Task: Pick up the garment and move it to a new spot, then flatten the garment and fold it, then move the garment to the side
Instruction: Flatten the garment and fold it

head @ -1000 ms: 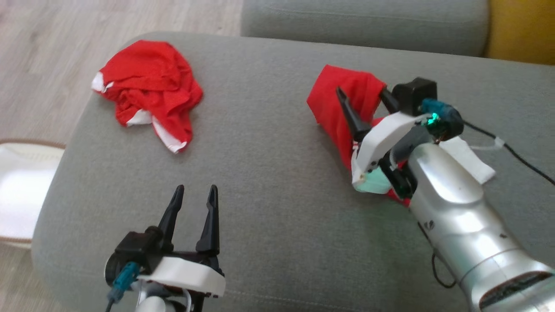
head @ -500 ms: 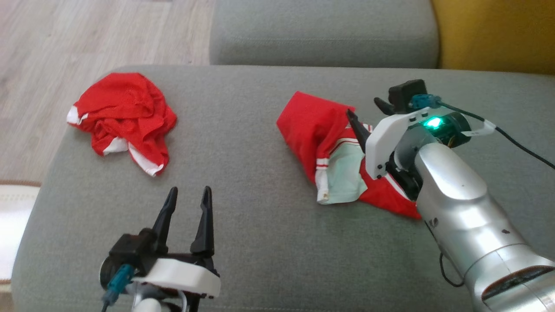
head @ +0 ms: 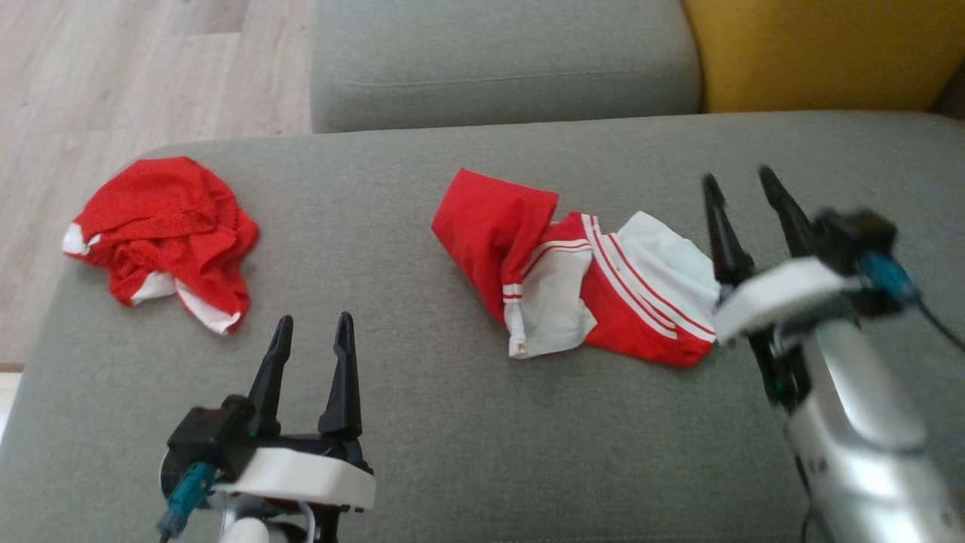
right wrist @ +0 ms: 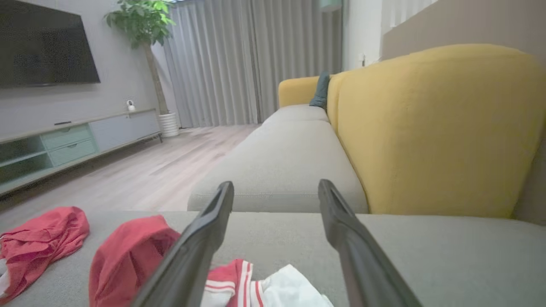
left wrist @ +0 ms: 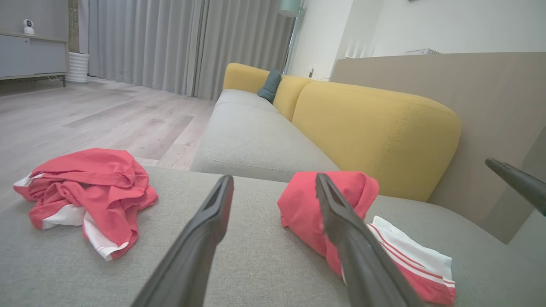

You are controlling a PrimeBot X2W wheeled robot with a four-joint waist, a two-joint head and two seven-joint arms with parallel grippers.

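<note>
The garment (head: 573, 286), red with white panels and stripes, lies loosely bunched in the middle of the grey seat cushion (head: 452, 422); it also appears as the garment (left wrist: 298, 204) in the left wrist view and the garment (right wrist: 123, 256) in the right wrist view. My right gripper (head: 739, 177) is open just to the right of it, fingers pointing away over the cushion and nothing between them; seen from its wrist, the right gripper (right wrist: 276, 184) is empty. My left gripper (head: 314, 320) stands open and empty near the front left, as the left gripper (left wrist: 274, 179) confirms.
A second crumpled red garment (head: 162, 234) lies at the cushion's far left corner, near the edge above the wood floor (head: 113, 75). Another grey cushion (head: 497, 60) and a yellow backrest (head: 822, 53) lie beyond. A TV cabinet (right wrist: 64, 140) stands across the room.
The head camera has turned, shifting the whole picture left. My right gripper has come off the garment and swung to its right; the garment now lies uncovered. The left gripper has stayed put.
</note>
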